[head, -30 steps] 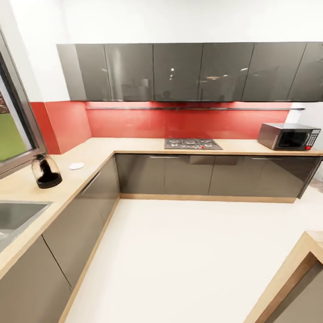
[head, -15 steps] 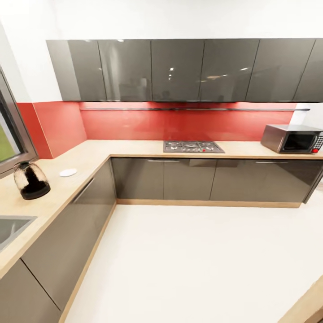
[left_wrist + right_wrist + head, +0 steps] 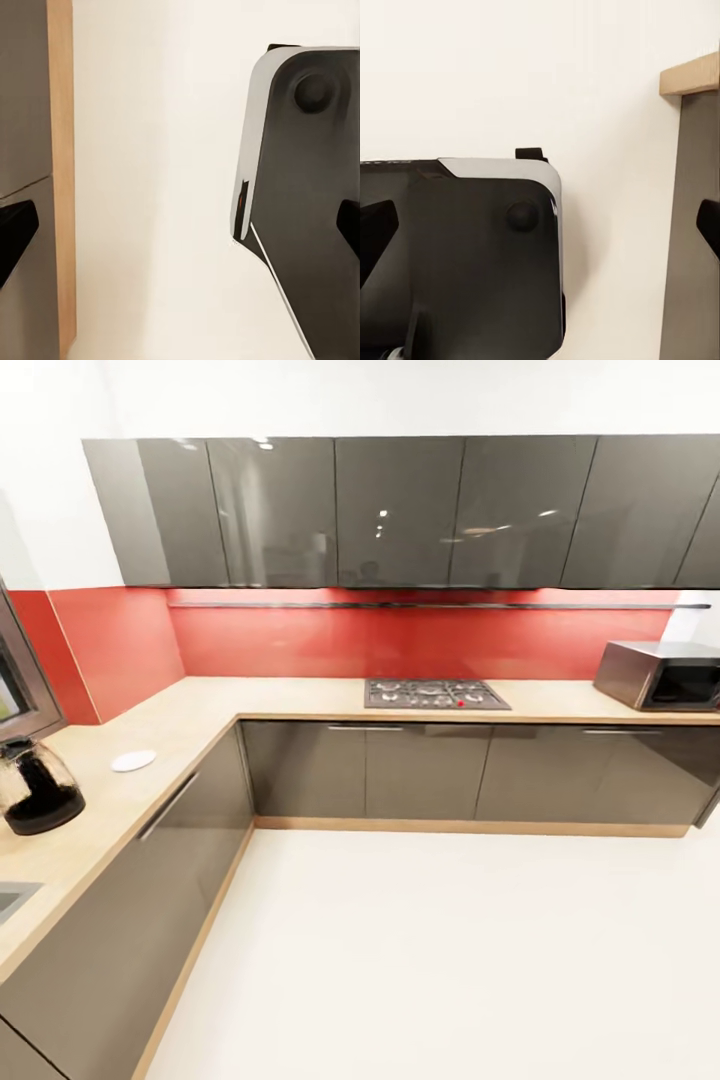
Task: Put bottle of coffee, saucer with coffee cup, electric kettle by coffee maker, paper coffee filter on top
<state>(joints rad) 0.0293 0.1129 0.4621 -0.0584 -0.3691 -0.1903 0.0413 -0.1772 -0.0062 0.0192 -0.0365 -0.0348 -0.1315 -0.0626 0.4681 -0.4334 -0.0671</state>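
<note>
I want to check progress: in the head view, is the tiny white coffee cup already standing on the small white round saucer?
No, the small white round saucer lies bare on the light wood-grain countertop.

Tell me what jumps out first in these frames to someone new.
The red backsplash dominates the head view, running between the glossy dark grey wall cabinets and the light wood kitchen countertop. On that countertop, the glass electric kettle stands at the far left edge with the white saucer lying apart beyond it; a gas hob is inset mid-counter and a steel microwave sits at the right.
</note>
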